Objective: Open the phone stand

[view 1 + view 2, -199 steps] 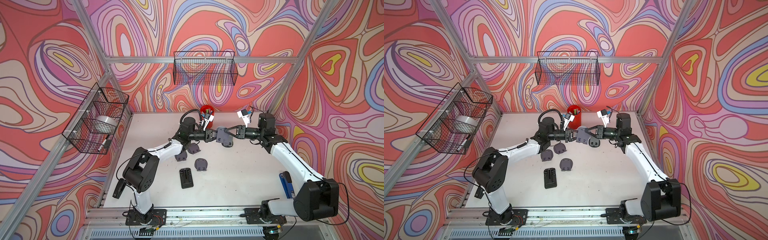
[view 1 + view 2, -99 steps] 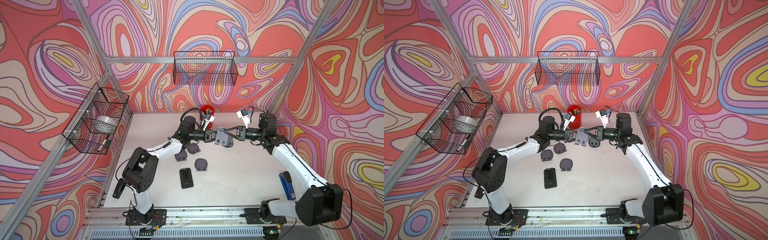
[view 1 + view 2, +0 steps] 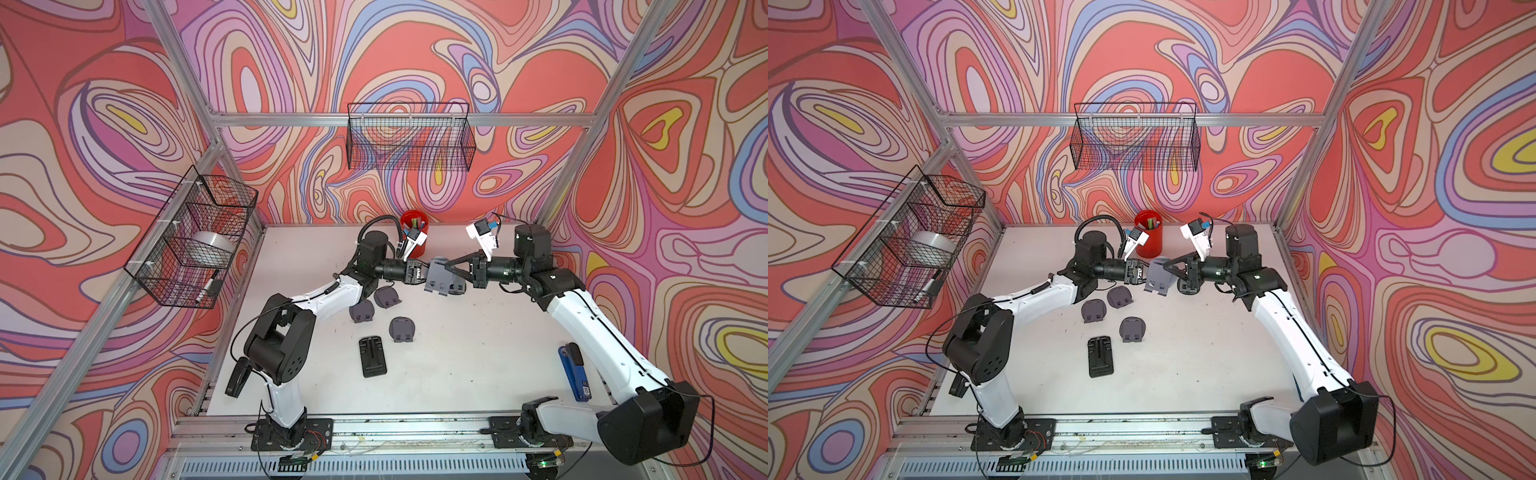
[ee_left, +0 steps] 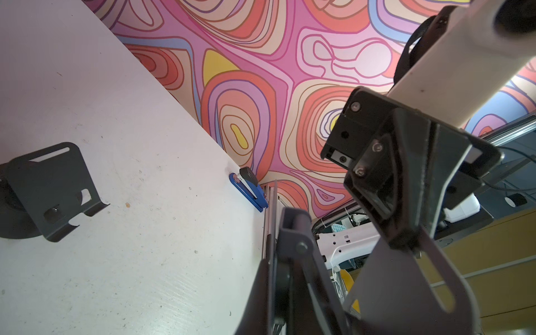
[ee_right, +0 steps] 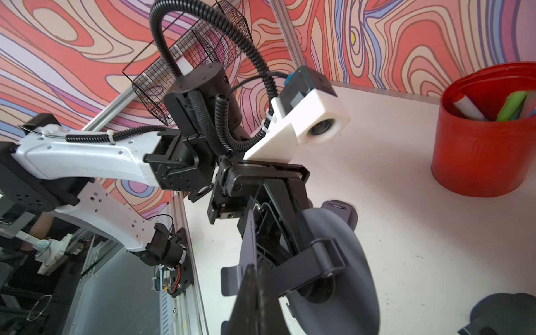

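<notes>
- Two parallel grippers meet above the rear middle of the white tabletop [image 3: 478,353]. Both are clamped on one grey hinged metal phone stand [image 3: 441,281], which is held clear of the surface.
- Left gripper [image 3: 426,272]: jaws closed on the stand at its round-base end.
- Right gripper [image 3: 446,264]: jaws closed on the edge of the stand's flat slotted plate [image 4: 391,290].
- Round base [image 5: 333,226] and plate stand apart at an angle, joined by a short hinged arm [image 5: 313,265].
- Red cylindrical cup [image 3: 414,237], holding pens, stands just behind the held stand.
- Three folded grey round stands [image 3: 361,311] lie on the table beside the left arm, and a flat black rectangular stand [image 3: 372,356] lies nearer the front.
- Darker stand with its plate raised [image 4: 55,185] rests on the table below the right gripper.
- Blue stapler [image 3: 574,372] lies near the table's right edge, beside the right arm.
</notes>
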